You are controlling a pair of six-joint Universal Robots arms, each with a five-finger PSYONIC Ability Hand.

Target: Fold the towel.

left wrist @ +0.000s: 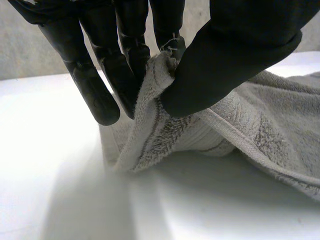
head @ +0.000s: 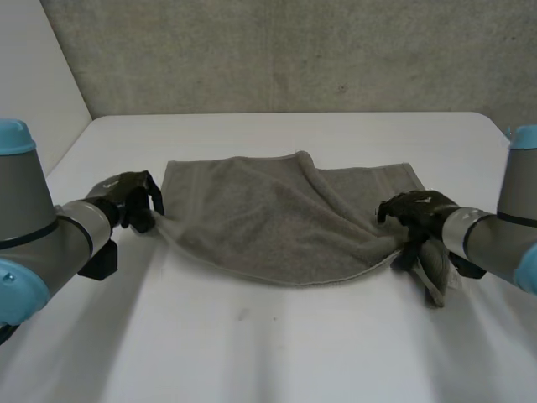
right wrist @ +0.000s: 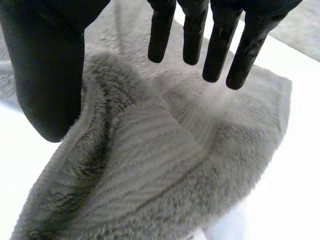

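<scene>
Fingers (left wrist: 100, 75) and thumb of the left hand (head: 130, 197) pinch one near corner of the grey towel (head: 268, 218), those of the right hand (head: 419, 210) hang straight, parted from its thumb, over a raised fold at the other, the towel spread between them on the white table (head: 277, 353).

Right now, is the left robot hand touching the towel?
Touching. The left wrist view shows the left robot hand pinching an edge of the towel between its thumb and fingers.
</scene>
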